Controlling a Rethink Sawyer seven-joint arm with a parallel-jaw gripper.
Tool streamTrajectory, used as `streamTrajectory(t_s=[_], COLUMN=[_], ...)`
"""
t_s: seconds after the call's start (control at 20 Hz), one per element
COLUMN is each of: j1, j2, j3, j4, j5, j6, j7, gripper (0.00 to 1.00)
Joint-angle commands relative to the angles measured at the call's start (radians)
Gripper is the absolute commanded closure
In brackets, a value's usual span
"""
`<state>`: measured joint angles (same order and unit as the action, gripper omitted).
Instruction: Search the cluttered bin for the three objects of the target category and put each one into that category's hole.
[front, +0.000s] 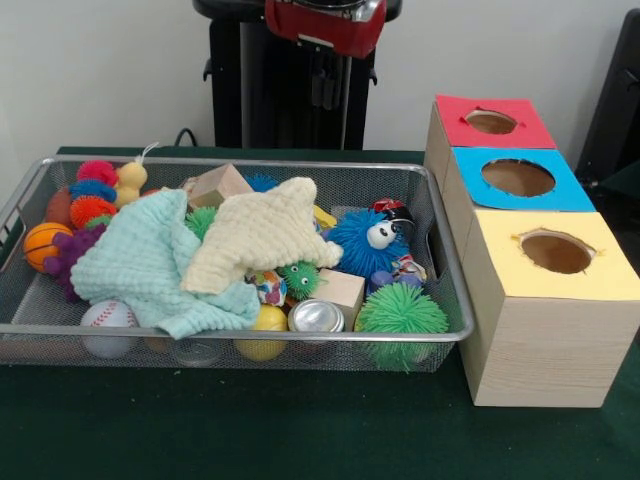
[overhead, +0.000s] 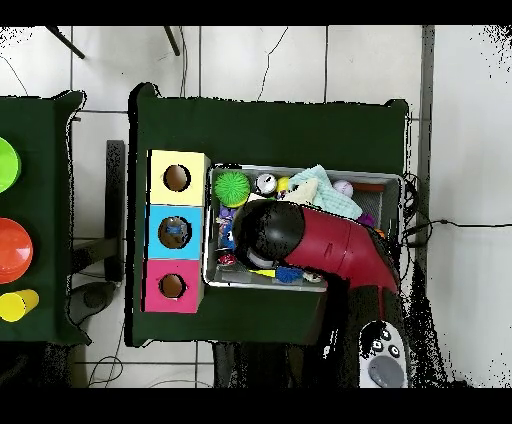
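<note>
At the left end of the wire bin (front: 20, 205), small balls sit part-buried: an orange basketball (front: 45, 243), a baseball (front: 108, 314). A mint cloth (front: 150, 262) and a cream cloth (front: 262, 232) cover the middle; right of them lie a blue spiky ball (front: 362, 240) and a green spiky ball (front: 400, 312). Just beside the bin stands the three-hole box: yellow hole (front: 556, 252), blue hole (front: 517, 177), red hole (front: 490, 121).

The arm (overhead: 335, 245) hangs above the bin's middle; its gripper is commanded closed; any load cannot be told. Judgement: search step under way, nothing visibly sorted. Next move calls for shifting the cloths to expose targets.
</note>
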<state>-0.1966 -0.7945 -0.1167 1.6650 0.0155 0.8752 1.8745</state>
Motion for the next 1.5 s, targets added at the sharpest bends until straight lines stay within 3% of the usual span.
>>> streamTrajectory(t_s=[0.05,0.25,0.4,0.8,1.1,1.5], j1=[-0.026,-0.05,-0.063,-0.09,-0.092,-0.059], j2=[-0.074,-0.107,-0.108,0.003,0.034,0.13], j3=[0.007,0.016,0.026,0.078,0.099,0.123], j4=[0.14,0.248,0.274,0.088,0.032,-0.042], j5=[-0.075,-0.074,-0.074,-0.053,-0.048,-0.051], j6=[-0.013,-0.097,-0.145,-0.085,-0.081,-0.154], j7=[-0.017,-0.033,-0.02,0.028,0.027,0.055], gripper=[1.0,1.0,1.0,1.0,1.0,1.0])
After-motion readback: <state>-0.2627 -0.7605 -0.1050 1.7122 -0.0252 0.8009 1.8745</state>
